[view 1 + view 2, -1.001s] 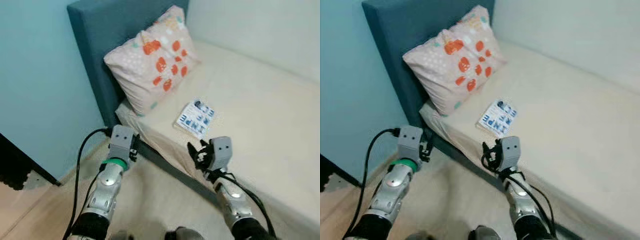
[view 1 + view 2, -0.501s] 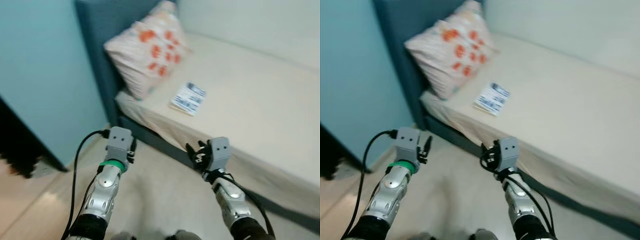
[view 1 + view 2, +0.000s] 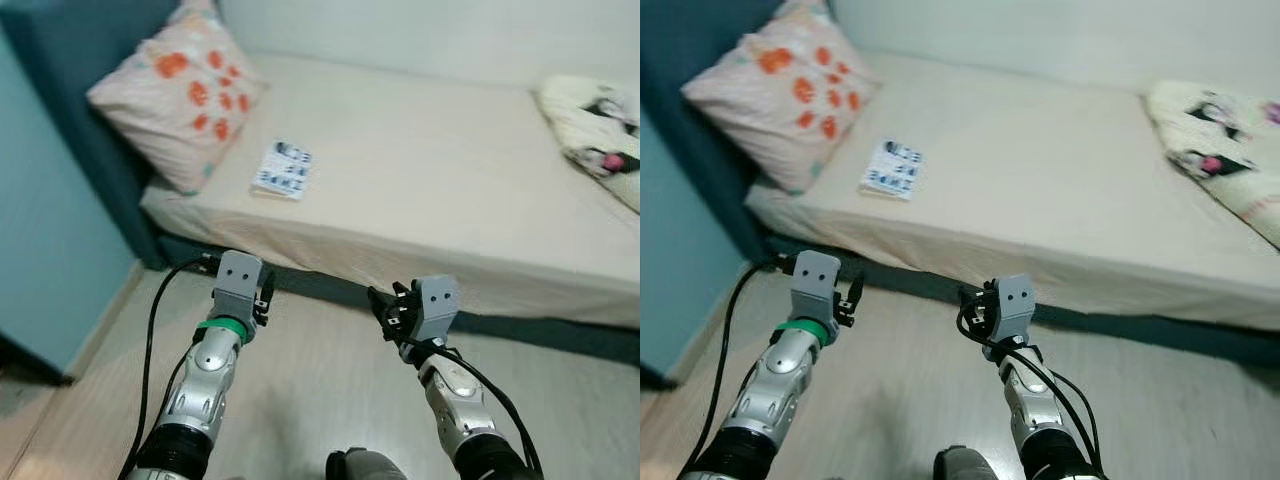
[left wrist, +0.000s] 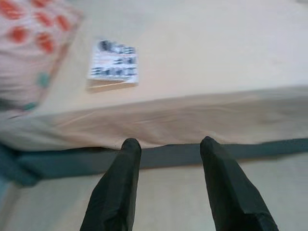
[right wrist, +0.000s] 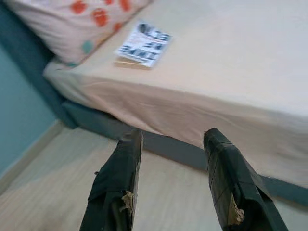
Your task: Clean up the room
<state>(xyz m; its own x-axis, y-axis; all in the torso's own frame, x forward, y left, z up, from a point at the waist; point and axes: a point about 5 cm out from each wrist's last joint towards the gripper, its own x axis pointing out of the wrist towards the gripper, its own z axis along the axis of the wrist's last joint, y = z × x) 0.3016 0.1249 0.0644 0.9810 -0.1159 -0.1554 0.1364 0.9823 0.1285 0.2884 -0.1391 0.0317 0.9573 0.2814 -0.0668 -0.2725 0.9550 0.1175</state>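
Two silver arms reach forward over pale wooden floor, both short of the bed and holding nothing. The head views show the broad layout: a cream-sheeted mattress on a dark teal frame, a pillow with orange blotches leaning at the headboard end on the robot's left, and a small booklet printed in blue and white lying flat on the sheet just beside the pillow, apart from it and near the mattress edge. Those views also take in a patterned blanket bunched at the far right end of the bed, well apart from the booklet. From the head camera the backs of the wrist housings hide most of the fingers, so the gap between them is hard to judge there. The wrist cameras settle it: the left gripper has its two black fingers spread wide with bare floor and the bed's dark base between them, and the right gripper is likewise parted wide, empty, over the floor before the bed's side. The right wrist view also shows worn, frayed patches on the inner faces of its fingers. Both wrist views look down at the booklet on the sheet beyond the fingertips, with the pillow's edge beside it.
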